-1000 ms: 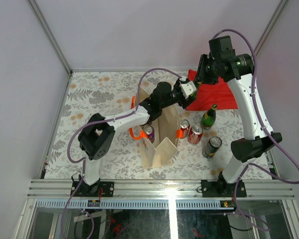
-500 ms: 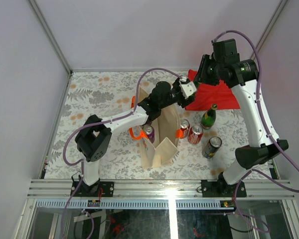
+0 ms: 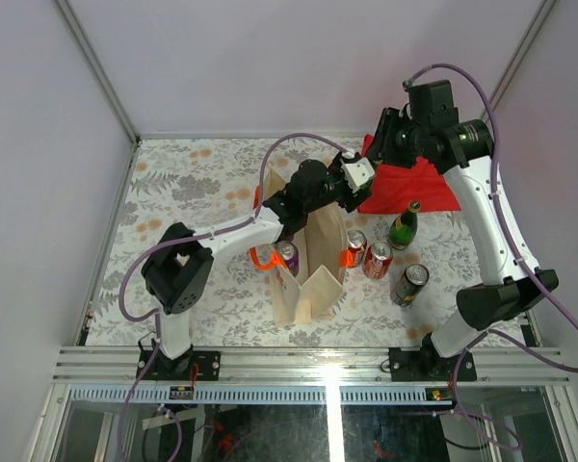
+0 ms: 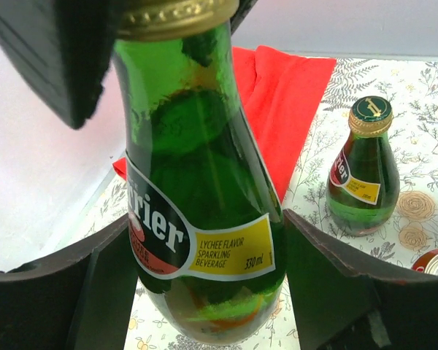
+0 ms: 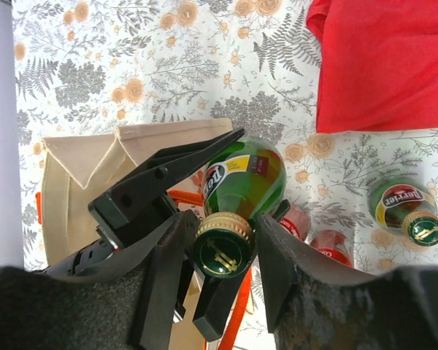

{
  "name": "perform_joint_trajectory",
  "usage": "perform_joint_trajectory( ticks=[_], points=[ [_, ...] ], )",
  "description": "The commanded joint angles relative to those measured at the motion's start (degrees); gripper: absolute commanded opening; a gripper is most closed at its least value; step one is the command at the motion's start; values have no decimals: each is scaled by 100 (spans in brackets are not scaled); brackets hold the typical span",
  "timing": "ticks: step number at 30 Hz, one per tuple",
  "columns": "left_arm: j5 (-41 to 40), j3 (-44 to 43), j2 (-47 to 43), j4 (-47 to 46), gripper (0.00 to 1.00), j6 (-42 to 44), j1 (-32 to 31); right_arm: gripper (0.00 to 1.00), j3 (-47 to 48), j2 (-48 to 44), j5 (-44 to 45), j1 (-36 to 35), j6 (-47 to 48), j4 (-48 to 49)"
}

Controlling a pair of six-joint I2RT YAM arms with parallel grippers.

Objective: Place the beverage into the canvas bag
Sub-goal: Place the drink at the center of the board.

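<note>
bottle: green Perrier bottle [image 4: 204, 219], up in the air over the far end of the bag [image 3: 308, 274], nowhere near inside it yet
left gripper: left gripper [image 3: 354, 173] has its fingers [image 4: 58, 284] clamped on the fat lower body of the bottle, one each side, holding it upright
right gripper: right gripper [image 5: 223, 235] comes down from above and straddles the gold cap. The fingers sit so close either side that I honestly can't tell if it's pinching or has just let go
done so far: bottle's off the table [image 3: 193, 173] and the left arm clearly has it; looks like a handoff to me
left to do: get the right gripper clear of the cap, swing the bottle over the bag's mouth, lower it in, let go
rest of the drinks: second bottle [image 3: 403, 226] and the cans [image 3: 378, 260] stand on the table right of the bag, red cloth [image 3: 414, 183] behind them
vs a second ago: both grippers and the bottle have crept a bit left toward the bag, and the right arm's elbow has swung out to the right. Bag, cans and second bottle haven't budged
</note>
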State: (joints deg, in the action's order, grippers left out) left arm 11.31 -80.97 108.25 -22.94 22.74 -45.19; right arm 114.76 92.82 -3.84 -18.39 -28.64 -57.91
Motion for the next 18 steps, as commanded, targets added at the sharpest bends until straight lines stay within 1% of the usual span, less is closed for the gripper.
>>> perform_joint_trajectory(
  ticks=[1,3,10,15,18],
  points=[
    [-108,-88,-384,-877,0,-109,20,52,-200,-371,-506,-59,-106,636],
    [-103,-108,-387,-885,0,-132,18,54,-294,-399,-521,-52,-102,698],
    [-84,-129,-380,-897,0,-169,15,58,-379,-387,-474,-55,-80,710],
    [-43,-140,-407,-879,0,-231,17,58,-484,-396,-413,-59,-101,750],
    [-51,-111,-426,-879,0,-247,14,55,-509,-389,-296,-53,-93,689]
  ],
)
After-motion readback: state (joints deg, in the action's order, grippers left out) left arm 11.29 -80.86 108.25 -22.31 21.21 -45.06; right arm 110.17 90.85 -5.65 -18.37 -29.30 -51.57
